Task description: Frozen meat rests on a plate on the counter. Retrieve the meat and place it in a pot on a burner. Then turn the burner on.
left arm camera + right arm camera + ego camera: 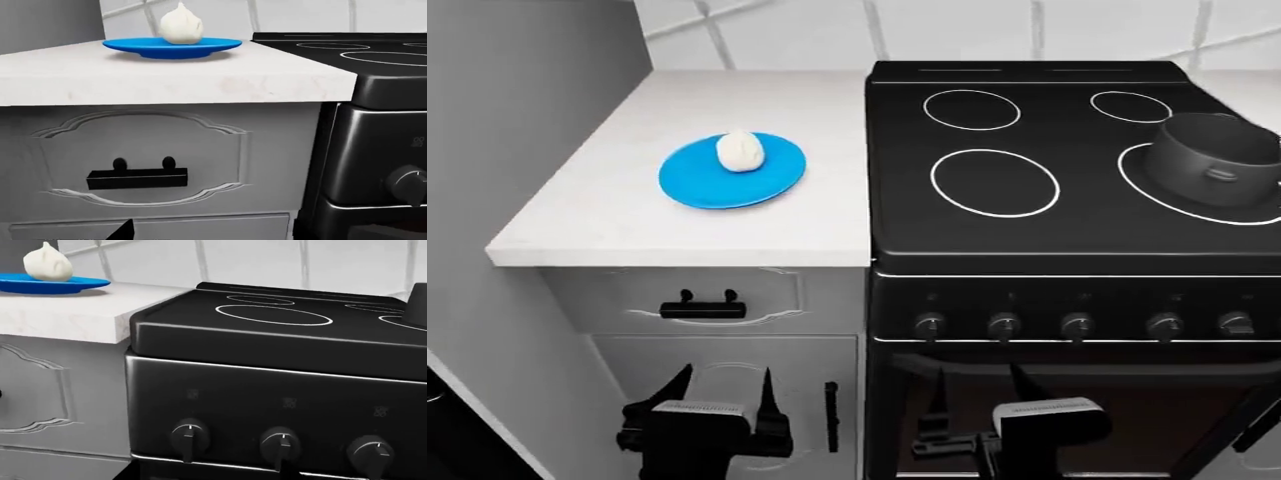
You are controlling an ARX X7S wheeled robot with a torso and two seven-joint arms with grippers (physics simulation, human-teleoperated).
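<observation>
I see both grippers low in front of the cabinet fronts: left gripper [718, 392] and right gripper [977, 398], jaws spread apart, holding and touching nothing. On the counter [614, 225], the plate [701, 185] lies midway between front and back edges. The frozen meat [741, 151] sits on its far half, tip pointing up. The pot [1217, 158] stands on the stove's front-right burner [1174, 203].

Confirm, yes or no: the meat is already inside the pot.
No. The frozen meat sits on the blue plate on the counter, while the pot stands apart on the cooktop.
</observation>
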